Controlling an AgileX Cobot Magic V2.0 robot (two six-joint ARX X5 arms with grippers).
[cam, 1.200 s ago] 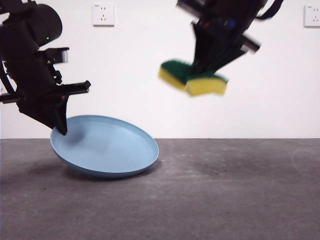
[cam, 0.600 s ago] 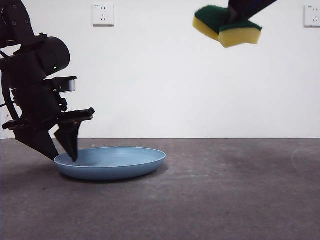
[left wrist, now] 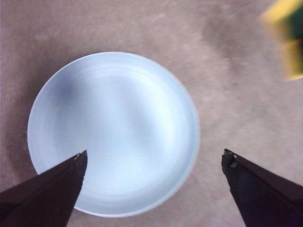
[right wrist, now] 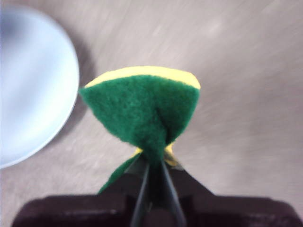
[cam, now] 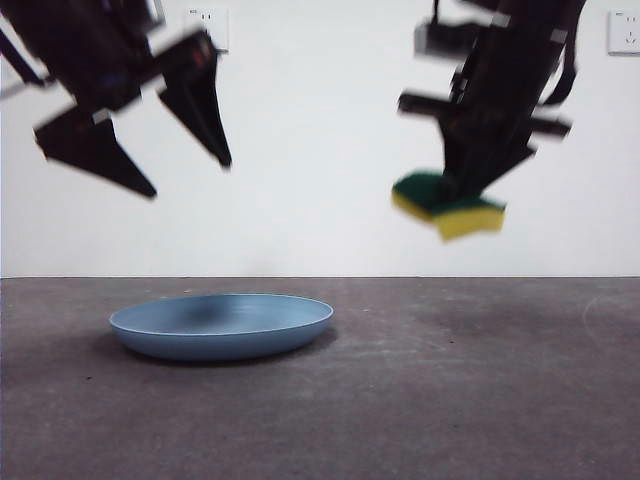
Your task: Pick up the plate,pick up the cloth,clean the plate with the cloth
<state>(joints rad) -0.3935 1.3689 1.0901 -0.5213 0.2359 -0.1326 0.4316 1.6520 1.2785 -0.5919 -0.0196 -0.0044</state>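
Cloth in hand, plate not in hand; cleaning judged not under way.

The plate (cam: 221, 326) lies flat on the bench (cam: 450, 400), hollow up; being round, it has no long axis. The left gripper (left wrist: 154, 158) hangs above it, jaws wide apart and empty. The right gripper (right wrist: 152, 163), at the plate's 3 o'clock in the front view, has its jaws pinched on the cloth (cam: 448, 205), held in the air with its long axis about level. Left to do: put down the cloth.
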